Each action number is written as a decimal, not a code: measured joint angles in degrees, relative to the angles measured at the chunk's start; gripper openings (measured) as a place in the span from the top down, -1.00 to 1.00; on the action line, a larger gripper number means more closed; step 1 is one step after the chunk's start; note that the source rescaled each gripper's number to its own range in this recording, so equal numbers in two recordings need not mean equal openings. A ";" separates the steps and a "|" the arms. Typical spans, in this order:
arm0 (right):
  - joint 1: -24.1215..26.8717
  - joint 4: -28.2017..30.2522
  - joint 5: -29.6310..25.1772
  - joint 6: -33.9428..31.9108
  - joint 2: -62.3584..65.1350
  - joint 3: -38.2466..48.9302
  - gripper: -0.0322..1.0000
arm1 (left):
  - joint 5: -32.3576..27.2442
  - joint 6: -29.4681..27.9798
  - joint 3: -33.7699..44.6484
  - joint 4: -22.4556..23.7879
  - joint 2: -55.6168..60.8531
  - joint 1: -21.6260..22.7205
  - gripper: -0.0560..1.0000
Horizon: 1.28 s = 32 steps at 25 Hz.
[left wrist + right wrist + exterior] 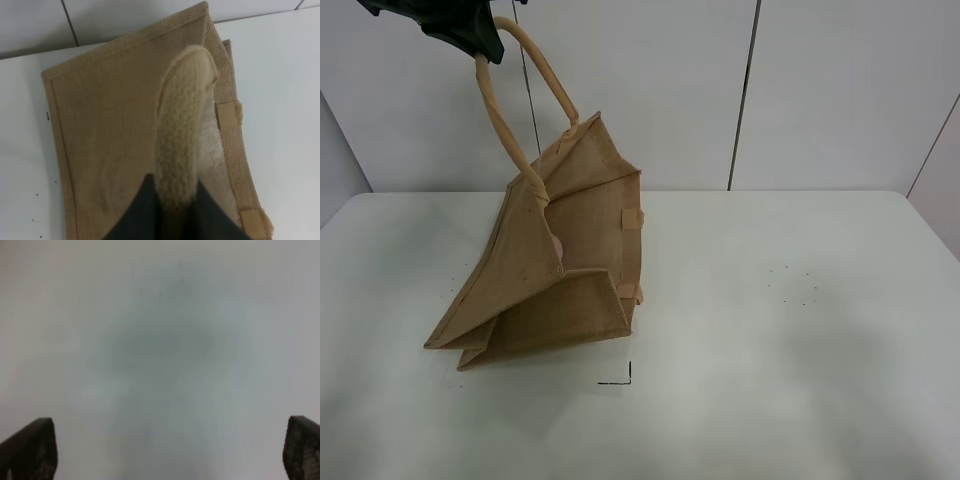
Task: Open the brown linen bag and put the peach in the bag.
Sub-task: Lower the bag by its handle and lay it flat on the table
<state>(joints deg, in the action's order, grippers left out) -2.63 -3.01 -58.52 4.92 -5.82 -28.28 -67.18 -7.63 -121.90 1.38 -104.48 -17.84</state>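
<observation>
The brown linen bag (545, 290) stands tilted on the white table, its mouth open toward the right. My left gripper (483, 42) is shut on one beige handle (500, 120) and holds it up high at the top left. In the left wrist view the dark fingers (145, 212) pinch that handle (182, 125) above the bag's side (110, 130). A small dusty-pink sliver, the peach (557, 244), shows just inside the bag's mouth; most of it is hidden by the bag wall. My right gripper (170, 452) is open and empty over bare table, out of the exterior view.
The white table (800, 330) spreads to the right of the bag. A small black corner mark (623, 377) lies near the front of the bag. A white panelled wall stands behind the table.
</observation>
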 joint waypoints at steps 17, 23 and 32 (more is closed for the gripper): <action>-0.15 1.57 0.00 -1.45 5.96 0.07 -1.00 | 0.11 0.06 0.07 -7.18 -9.68 -0.48 0.89; -0.15 1.57 0.00 -1.45 5.96 0.07 -1.00 | 1.01 2.72 0.07 -8.26 -19.45 -1.82 0.89; -0.15 1.57 0.00 -1.45 5.96 0.07 -1.00 | 1.19 3.74 0.07 -10.83 -31.68 -2.05 -0.34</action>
<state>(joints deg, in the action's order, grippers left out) -2.78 -1.44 -58.52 3.46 0.14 -28.21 -65.98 -3.89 -121.83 -9.45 -136.16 -19.88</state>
